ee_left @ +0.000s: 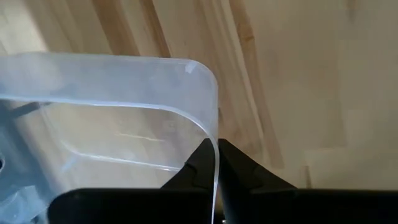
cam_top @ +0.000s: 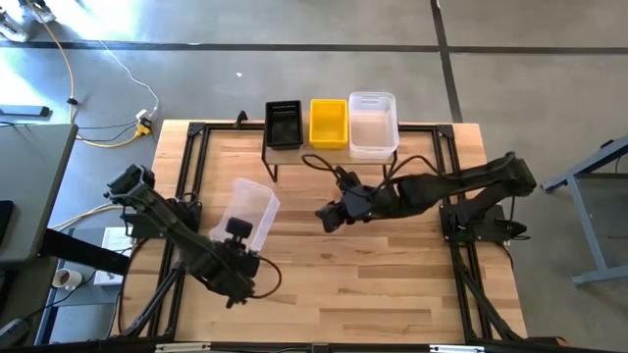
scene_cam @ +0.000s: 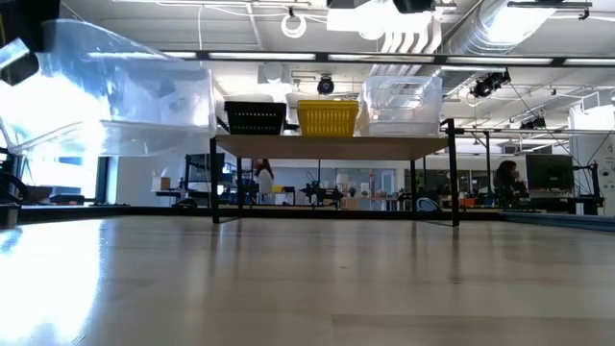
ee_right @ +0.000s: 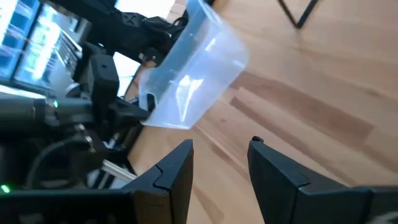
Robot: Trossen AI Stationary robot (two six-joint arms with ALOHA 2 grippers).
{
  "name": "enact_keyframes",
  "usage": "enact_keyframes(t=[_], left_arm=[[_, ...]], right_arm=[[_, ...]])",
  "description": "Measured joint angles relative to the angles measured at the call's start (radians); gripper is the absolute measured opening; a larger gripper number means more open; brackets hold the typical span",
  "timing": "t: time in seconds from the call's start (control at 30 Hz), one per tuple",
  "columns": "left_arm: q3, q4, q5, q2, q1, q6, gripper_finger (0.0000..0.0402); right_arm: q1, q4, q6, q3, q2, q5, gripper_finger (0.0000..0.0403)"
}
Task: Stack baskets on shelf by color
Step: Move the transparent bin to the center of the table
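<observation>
High view, left to right. Left arm reaches in from the table's left edge; left gripper sits over the left-centre of the wood, fingers pinched tight on the rim of a clear basket. Basket is lifted and tilted, its body pointing toward the shelf at the far edge. Left wrist view confirms it: the two dark fingertips meet on either side of the thin clear wall, nothing else between them.

Low view: the held clear basket hangs off the tabletop at the left of the picture, tipped on a slant.

Centre of table: right gripper hovers over bare wood, near the held basket but apart from it, fingers part open and empty. Right wrist view shows both fingers parted with plank between them, the clear basket farther off.

Far edge: on the shelf, side by side, a black basket, a yellow basket, and a second clear basket. Whether each is a single basket or a stack, cannot tell.

Right arm's base sits at the table's right side.
</observation>
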Motion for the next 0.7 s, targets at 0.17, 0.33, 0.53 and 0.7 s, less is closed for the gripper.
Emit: enact_keyframes(t=[0.17,0.33,0.53,0.7], left_arm=[[0.000,0.001,-0.010,0.065,0.000,0.000,0.0000],[0.000,0.018,-0.004,0.081,0.002,-0.011,0.0000],[0.079,-0.012,0.009,0.084,0.025,-0.041,0.0000],[0.171,-0.014,-0.013,0.084,0.047,0.007,0.0000]], right_arm=[[0.005,0.251,0.047,-0.126,0.000,-0.009,0.0138],[0.021,0.455,0.015,-0.187,0.000,-0.009,0.0138],[0.025,0.471,-0.064,-0.135,0.000,0.008,0.0138],[0.017,0.471,-0.201,-0.063,-0.001,-0.005,0.0138]])
